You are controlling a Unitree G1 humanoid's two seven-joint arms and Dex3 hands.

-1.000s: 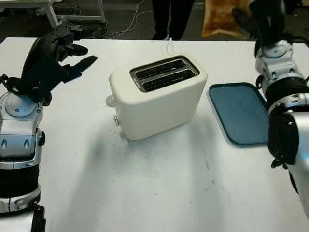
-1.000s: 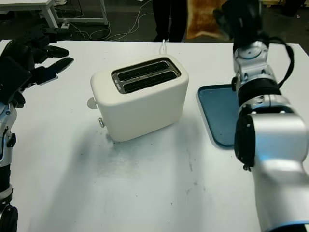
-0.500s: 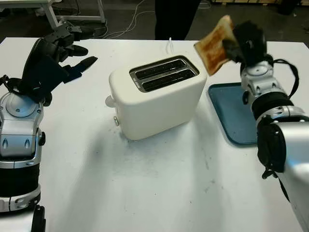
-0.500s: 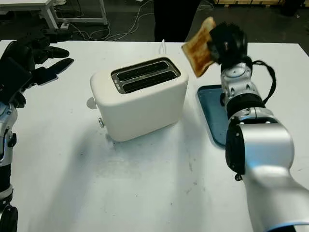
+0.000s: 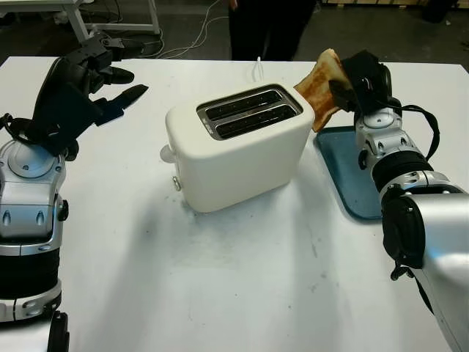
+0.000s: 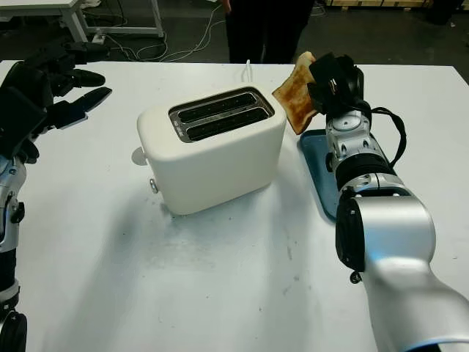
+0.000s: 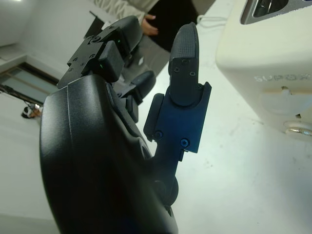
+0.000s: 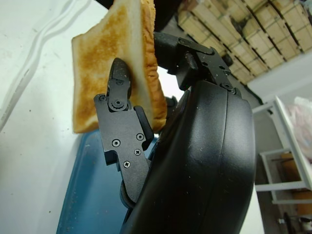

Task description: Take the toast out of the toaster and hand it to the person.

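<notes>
A browned slice of toast point(image 5: 321, 86) is held upright in my right hand point(image 5: 350, 82), just right of the toaster and over the far end of the blue tray point(image 5: 363, 183). In the right wrist view the fingers point(image 8: 119, 122) pinch the toast point(image 8: 114, 68) on both faces. The cream two-slot toaster point(image 5: 238, 147) stands mid-table, and both slots look empty. My left hand point(image 5: 80, 92) is raised at the far left, open, well away from the toaster. A person point(image 5: 267, 26) in a light top and dark trousers stands behind the table's far edge.
The toaster's white cord point(image 5: 258, 67) runs off the far edge of the white table point(image 5: 220, 279). Cables lie on the floor behind. Table legs point(image 5: 77, 18) stand at the back left.
My right hand has come down with the toast still in it, ending beside the toaster over the tray. The left arm has not moved.
</notes>
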